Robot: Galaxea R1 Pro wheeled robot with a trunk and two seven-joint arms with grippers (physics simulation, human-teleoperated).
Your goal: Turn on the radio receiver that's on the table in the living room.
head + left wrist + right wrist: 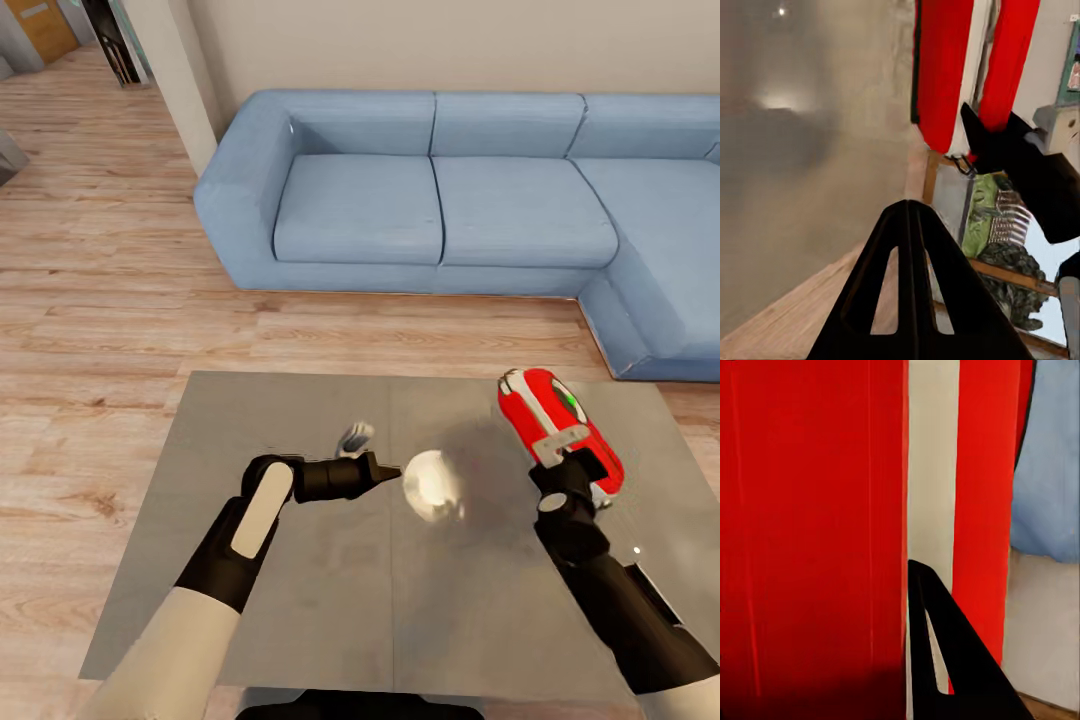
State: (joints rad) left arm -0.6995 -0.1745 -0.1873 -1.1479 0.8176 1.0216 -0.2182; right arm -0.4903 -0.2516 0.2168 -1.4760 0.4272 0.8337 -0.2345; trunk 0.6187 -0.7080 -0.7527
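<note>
One hand of mine, the right hand (563, 462), grips the radio receiver (556, 424) at its near end.

My fingers (945, 660) are clamped on the red body, which is held tilted above the right side of the grey table (300, 600), its green-dotted dial facing up. My left hand (392, 468) hangs over the table's middle, its fingers together and pointed toward the radio, well apart from it. Beyond the table lie the wood floor (100, 300) and the blue sofa (450, 200).

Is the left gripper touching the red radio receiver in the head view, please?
No, the left gripper hovers over the middle of the table, well apart from the radio receiver by the right gripper.
</note>
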